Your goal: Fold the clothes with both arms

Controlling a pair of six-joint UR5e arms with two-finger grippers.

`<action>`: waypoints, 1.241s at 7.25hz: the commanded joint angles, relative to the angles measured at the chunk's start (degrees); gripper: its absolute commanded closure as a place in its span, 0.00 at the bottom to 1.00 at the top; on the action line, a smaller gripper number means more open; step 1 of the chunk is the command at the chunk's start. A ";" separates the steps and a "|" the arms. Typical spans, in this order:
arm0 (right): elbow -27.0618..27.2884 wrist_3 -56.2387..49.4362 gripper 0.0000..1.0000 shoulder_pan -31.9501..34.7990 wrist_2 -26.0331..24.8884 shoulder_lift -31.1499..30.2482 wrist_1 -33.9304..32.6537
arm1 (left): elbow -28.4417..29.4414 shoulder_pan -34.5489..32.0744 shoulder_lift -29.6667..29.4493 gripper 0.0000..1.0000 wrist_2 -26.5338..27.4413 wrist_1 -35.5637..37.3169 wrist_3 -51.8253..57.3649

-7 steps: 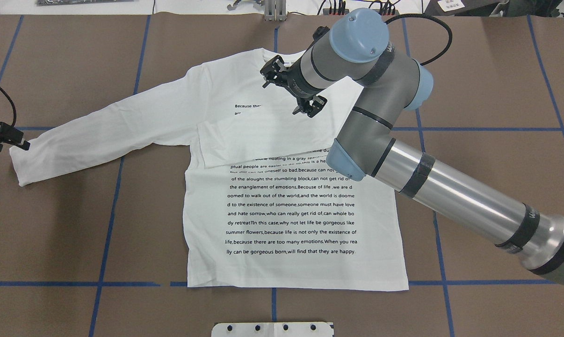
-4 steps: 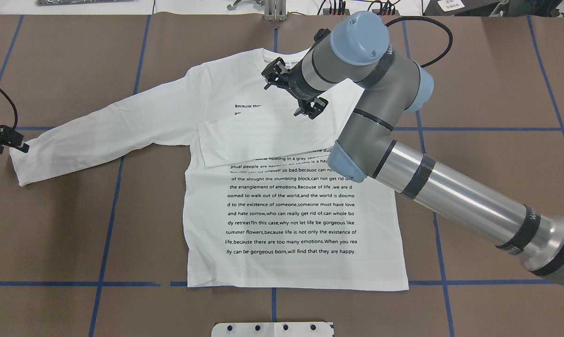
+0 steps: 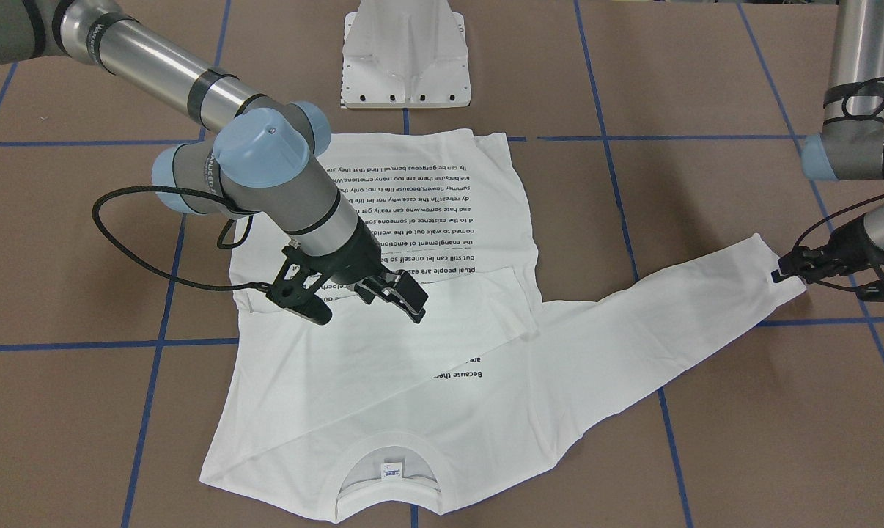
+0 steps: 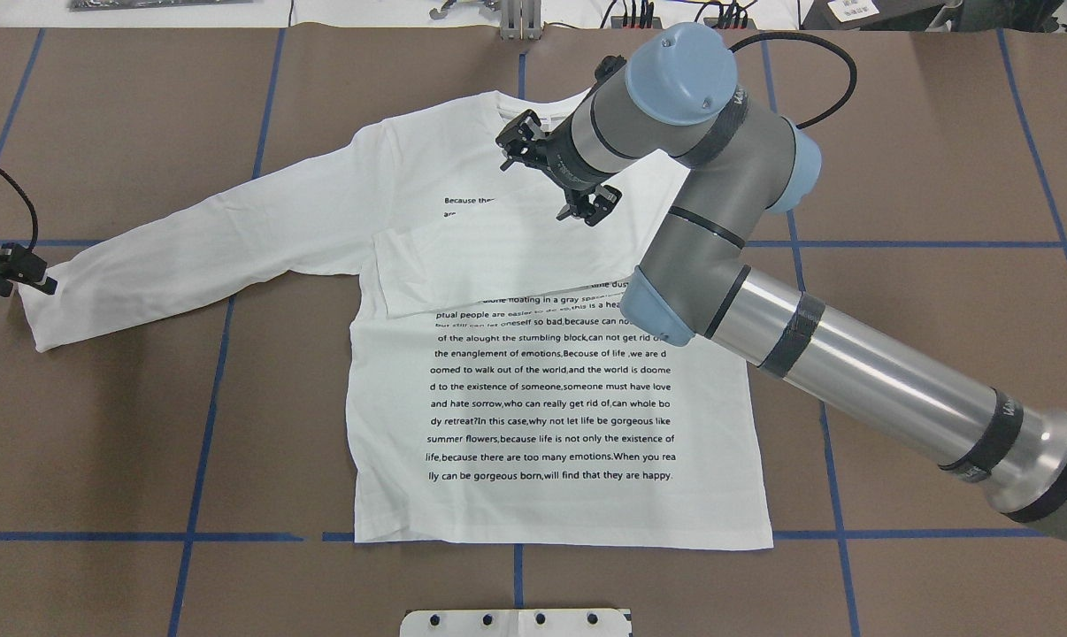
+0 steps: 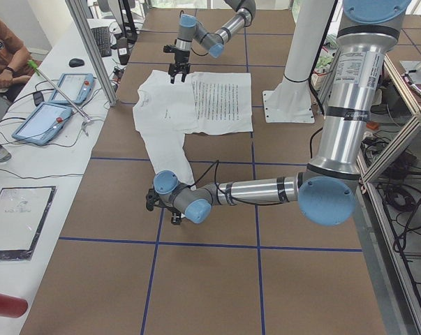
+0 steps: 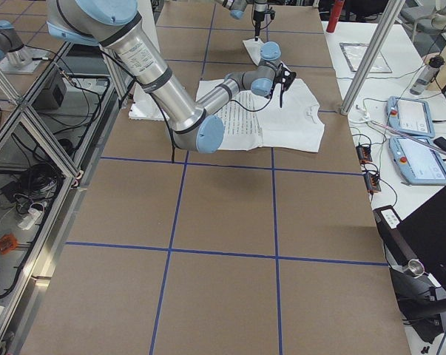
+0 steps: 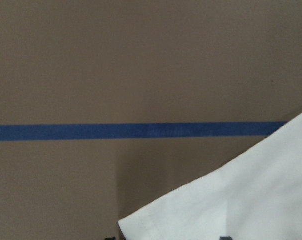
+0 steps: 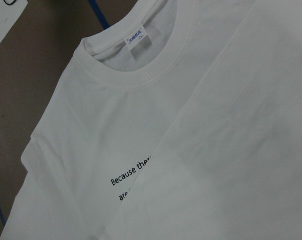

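The shirt [image 4: 551,398] lies flat on the counter [image 4: 100,425] directly beneath the right pincer [image 4: 551,174], jaws apart and empty; being light, limp cloth, it is judged best pinched at the outstretched cuff [image 4: 34,318] touching the left pincer [image 4: 47,284], whose grip cannot be determined.

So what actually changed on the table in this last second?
The left gripper crept slightly toward the robot beside the cuff of the outstretched sleeve. The right gripper, open above the T-shirt, shifted only a touch. Nothing was gripped or released. The T-shirt stayed put, with its folded sleeve still lying across it.
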 commanded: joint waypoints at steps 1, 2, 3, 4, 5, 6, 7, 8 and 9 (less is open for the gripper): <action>0.00 0.07 0.01 0.00 0.00 0.00 0.04 | 0.06 0.18 -0.02 0.43 0.15 -0.01 0.00; 0.00 0.07 0.01 0.00 0.00 0.00 0.04 | -0.02 0.18 0.07 0.60 0.16 -0.09 0.00; 0.00 0.07 0.01 0.00 0.00 0.00 0.04 | -0.02 0.18 0.07 0.83 2.07 -0.10 -0.09; 0.00 0.07 0.01 0.00 0.00 0.00 0.04 | -0.20 0.18 0.07 1.00 2.70 -0.10 0.00; 0.00 0.07 0.01 0.00 0.00 0.00 0.04 | -0.72 0.18 -0.36 1.00 2.70 -0.10 -0.35; 0.09 0.16 0.01 0.00 0.00 0.00 0.04 | -3.25 0.18 -0.80 1.00 2.53 0.77 -0.61; 1.22 0.25 0.01 0.17 0.09 -0.27 -0.05 | -7.28 0.18 -0.89 1.00 2.44 1.04 -5.14; 4.36 0.16 0.01 0.70 0.44 -2.79 -0.05 | -11.76 0.18 -1.16 1.00 1.92 1.13 -10.41; 7.18 -1.41 0.01 2.27 0.96 -5.95 -0.14 | -15.19 1.22 -2.99 1.00 -0.17 1.14 -17.42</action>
